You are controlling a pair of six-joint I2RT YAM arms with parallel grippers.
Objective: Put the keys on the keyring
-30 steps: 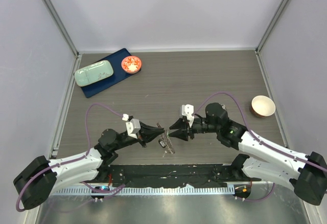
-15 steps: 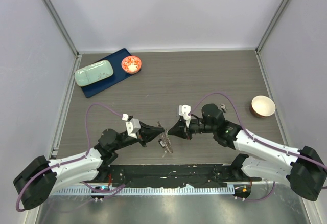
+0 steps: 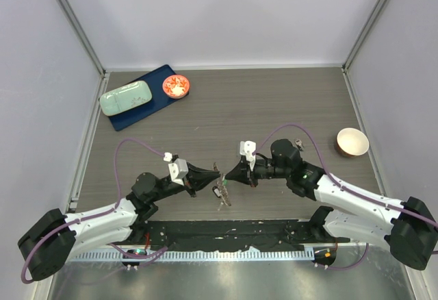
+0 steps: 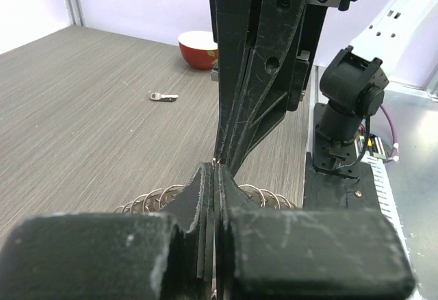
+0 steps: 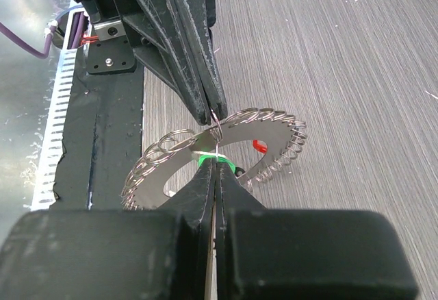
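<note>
A wide grey metal keyring [image 5: 274,134], fringed all round with small silvery wire loops, sits close to the middle of the tabletop's near edge. A bright green plastic tag [image 5: 202,161] shows right at the right gripper's tips. A small red tag [image 5: 260,146] lies against the ring's flat band.

The two grippers meet tip to tip just above the ring. The left gripper [image 5: 212,116] is clenched, its fingers pressed flat together, and the right gripper [image 5: 215,166] is clenched likewise. A thin wire loop [image 5: 216,135] spans between the two tips; whether either pair truly grips it cannot be told.

A small loose silvery key [image 4: 163,96] lies near the right edge, beside a red bowl with a white inside [image 4: 195,48]. A dark blue tray [image 3: 161,101] rests in the far left corner.
</note>
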